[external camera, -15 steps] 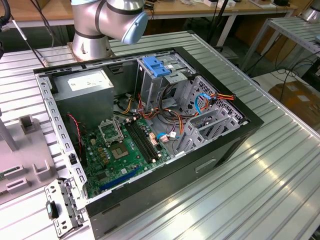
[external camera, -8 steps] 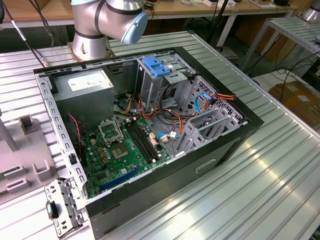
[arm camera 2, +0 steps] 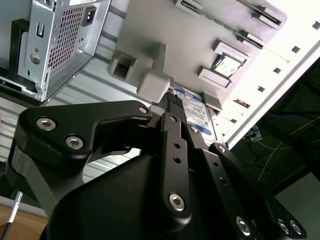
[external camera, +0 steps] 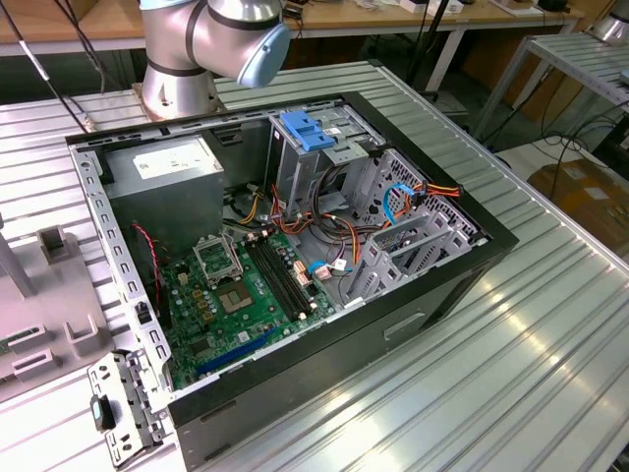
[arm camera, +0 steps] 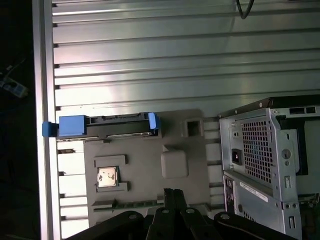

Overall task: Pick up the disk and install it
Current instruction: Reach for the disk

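ribbed metal table (arm camera: 150, 50) is carrying a grey tray (arm camera: 145, 150), with the disk (arm camera: 105, 126) standing on edge in a slot along one side. approaching like this is likely risking a bump that tips the disk, since the fingers (arm camera: 168, 200) of the gripper (arm camera: 172, 192) are pressing together, empty. the disk is sitting well apart from them, across the tray.

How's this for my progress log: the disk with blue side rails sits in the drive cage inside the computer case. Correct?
Not quite. The disk with blue side rails is not in the drive cage. It sits on the grey fixture plate on the table, outside the computer case. The first wrist view shows it.
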Tool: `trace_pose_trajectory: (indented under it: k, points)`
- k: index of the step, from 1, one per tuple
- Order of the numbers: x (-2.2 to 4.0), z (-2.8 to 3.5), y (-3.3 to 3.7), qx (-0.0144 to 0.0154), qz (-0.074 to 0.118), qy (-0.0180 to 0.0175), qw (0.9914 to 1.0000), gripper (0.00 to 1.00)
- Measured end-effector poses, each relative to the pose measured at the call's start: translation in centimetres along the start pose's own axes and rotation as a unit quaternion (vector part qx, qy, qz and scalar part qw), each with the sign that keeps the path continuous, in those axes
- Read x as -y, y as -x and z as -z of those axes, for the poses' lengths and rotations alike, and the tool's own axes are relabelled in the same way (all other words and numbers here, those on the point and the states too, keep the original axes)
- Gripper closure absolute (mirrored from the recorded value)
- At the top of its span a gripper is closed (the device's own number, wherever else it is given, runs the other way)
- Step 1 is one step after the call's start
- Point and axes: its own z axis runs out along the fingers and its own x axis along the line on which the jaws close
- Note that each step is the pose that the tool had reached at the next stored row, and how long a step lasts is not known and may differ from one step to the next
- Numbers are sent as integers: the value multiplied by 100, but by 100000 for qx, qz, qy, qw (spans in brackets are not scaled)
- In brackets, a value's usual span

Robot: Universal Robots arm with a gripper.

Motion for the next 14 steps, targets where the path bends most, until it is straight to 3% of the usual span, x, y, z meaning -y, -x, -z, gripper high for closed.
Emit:
trace_pose_trajectory:
  k: [14]
  points:
    - [-15,-25,-130,0,0,0,100000,89]
